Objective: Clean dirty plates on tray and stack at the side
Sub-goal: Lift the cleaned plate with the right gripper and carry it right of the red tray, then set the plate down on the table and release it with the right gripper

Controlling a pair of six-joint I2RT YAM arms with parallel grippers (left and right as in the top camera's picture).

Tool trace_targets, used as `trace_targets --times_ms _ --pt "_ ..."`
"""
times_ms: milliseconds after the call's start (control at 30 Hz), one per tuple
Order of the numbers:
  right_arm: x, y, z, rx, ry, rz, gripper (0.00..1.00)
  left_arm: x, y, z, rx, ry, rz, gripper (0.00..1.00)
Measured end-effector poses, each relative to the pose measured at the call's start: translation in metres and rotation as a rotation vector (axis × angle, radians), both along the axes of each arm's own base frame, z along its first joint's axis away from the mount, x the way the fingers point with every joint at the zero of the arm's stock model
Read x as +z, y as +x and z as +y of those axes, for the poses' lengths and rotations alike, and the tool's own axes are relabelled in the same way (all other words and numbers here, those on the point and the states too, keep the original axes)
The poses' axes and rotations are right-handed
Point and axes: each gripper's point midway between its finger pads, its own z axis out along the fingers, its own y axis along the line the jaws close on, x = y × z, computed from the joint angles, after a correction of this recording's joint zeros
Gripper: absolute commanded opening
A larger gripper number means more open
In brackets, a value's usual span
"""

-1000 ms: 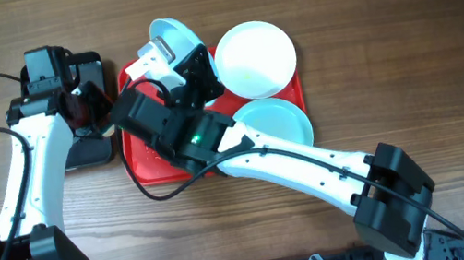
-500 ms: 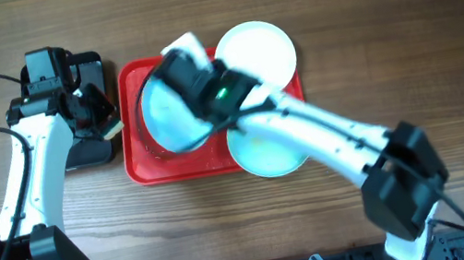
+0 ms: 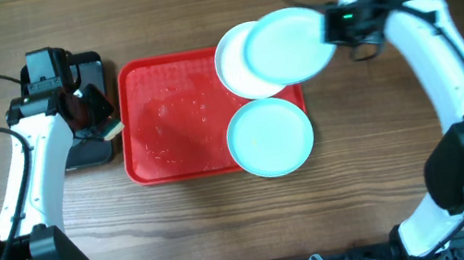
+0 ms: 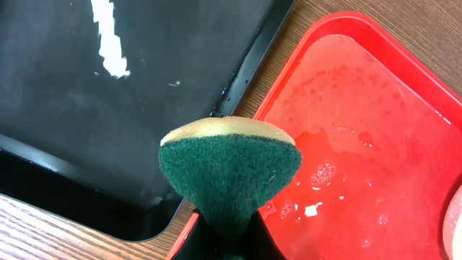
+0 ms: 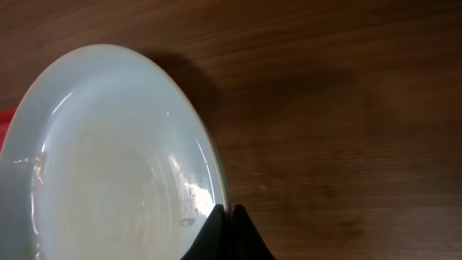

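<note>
From overhead, the right end effector (image 3: 329,27) pinches the rim of a mint plate (image 3: 289,44), carrying it over the far right corner of the red tray (image 3: 173,111), where it covers part of the cream plate (image 3: 233,64). A second mint plate (image 3: 270,136) lies on the tray's near right corner, overhanging the counter (image 3: 230,233). The left end effector (image 3: 104,127) hovers at the edge of the black bin (image 3: 87,155), clamped on a sponge (image 3: 112,128). In the left wrist view the sponge narrows into that pinch between the dark fingers, and the tray beside it glistens wet. In the right wrist view the carried plate shows a wet sheen and whitish residue near the closed fingertips. It looks stiff, light and slippery, so the thin rim is the only handhold and it could pivot or slip. The plate's underside, its cropped left part and the depth of the bite cannot be seen.
</note>
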Motion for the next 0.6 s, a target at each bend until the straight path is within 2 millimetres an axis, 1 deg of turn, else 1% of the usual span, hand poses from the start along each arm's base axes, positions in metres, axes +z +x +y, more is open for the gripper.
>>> trace_targets --times_ms 67,133,200,300,400,533,600 --pt "-0.007 -0.004 -0.023 -0.053 0.010 0.022 0.04 0.000 0.000 0.000 0.000 0.000 -0.001 0.04" --pt "-0.019 -0.013 -0.051 -0.121 0.017 0.059 0.04 0.000 0.000 0.000 0.000 0.000 0.000 0.04" --pt "-0.031 -0.022 -0.071 -0.170 0.021 0.088 0.04 0.000 0.000 0.000 0.000 0.000 0.000 0.04" --pt "-0.053 -0.038 -0.091 -0.212 0.025 0.135 0.04 0.000 0.000 0.000 0.000 0.000 -0.001 0.04" --pt "-0.077 -0.052 -0.100 -0.236 0.028 0.168 0.04 0.000 0.000 0.000 0.000 0.000 0.000 0.04" --pt "-0.106 -0.065 -0.101 -0.246 0.029 0.188 0.04 0.000 0.000 -0.001 -0.001 -0.004 -0.001 0.04" --pt "-0.116 -0.069 -0.101 -0.247 0.025 0.187 0.06 0.000 0.000 -0.001 -0.002 -0.004 -0.001 0.04"
